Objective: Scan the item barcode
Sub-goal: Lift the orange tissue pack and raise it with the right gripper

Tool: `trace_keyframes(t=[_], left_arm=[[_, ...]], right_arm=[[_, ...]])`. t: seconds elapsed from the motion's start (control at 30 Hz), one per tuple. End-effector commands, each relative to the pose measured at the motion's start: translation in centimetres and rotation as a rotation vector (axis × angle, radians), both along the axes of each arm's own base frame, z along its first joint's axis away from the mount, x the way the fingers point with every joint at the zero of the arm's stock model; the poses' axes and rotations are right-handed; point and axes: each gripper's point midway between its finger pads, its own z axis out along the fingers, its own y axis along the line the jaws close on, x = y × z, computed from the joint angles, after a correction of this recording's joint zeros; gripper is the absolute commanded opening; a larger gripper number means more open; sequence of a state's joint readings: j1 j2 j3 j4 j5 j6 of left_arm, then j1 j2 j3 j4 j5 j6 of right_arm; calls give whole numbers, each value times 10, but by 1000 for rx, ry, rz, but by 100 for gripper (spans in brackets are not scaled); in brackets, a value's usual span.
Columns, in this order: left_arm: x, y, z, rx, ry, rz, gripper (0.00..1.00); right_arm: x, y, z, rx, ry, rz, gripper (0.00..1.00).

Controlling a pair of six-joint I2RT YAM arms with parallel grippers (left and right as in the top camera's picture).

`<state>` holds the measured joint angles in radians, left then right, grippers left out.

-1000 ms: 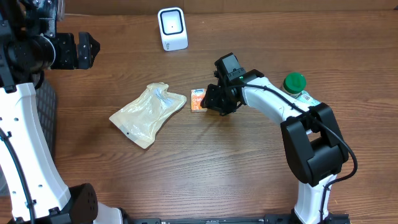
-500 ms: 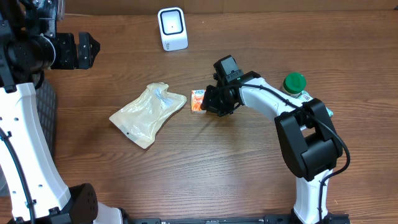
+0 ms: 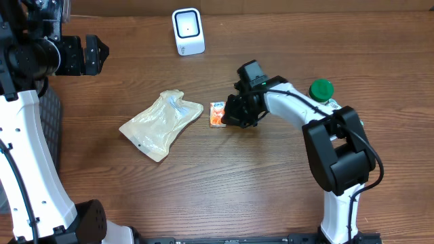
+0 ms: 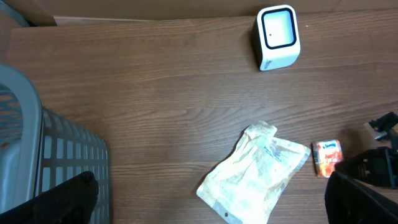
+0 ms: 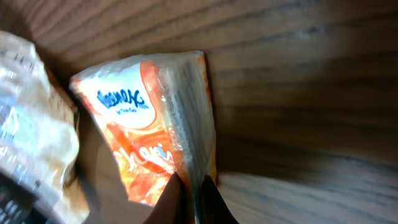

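Overhead: a small orange-and-white plastic packet lies on the wooden table, with the right gripper at its right edge. Left wrist: it lies just beside a pale crinkled pouch. Right wrist: the fingertips are pinched together on the packet's film edge (a creased seam).

In the overhead view, the fingertips of the right claw are hidden beneath its own wrist housing, and the right edge of the orange packet is covered by it. The packet's print is too small to be read there. In the right wrist view, the packet's lower end is partly covered by the fingertips. The grey basket is cropped by the left wrist view's left edge.
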<state>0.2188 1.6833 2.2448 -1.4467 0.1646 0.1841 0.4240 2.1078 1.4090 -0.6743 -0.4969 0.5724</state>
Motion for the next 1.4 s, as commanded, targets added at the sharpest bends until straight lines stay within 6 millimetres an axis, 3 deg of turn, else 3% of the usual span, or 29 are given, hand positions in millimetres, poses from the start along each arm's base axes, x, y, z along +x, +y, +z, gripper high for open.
trace_keyframes(t=[0.0,0.3,0.53,0.63,0.9,1.37], left_arm=[[-1,-1,2,1,-7,-15,100],[-1,-1,2,1,-7,-15,100],[-1,-1,2,1,-7,-15,100],[-1,-1,2,1,-7,-15,100],[0,-1,2,2,-7,-15,100],[0,-1,2,2,-7,-15,99]], right_arm=[[6,-4,42,195,-51,90,4],[9,-26,137,521,-162,142,4],[-7,-17,208,919,-183,267,4],[-15,-17,228,1035,-171,315,4],[-15,-17,228,1029,-70,262,4],[-13,-17,229,1030,-95,275,4]])
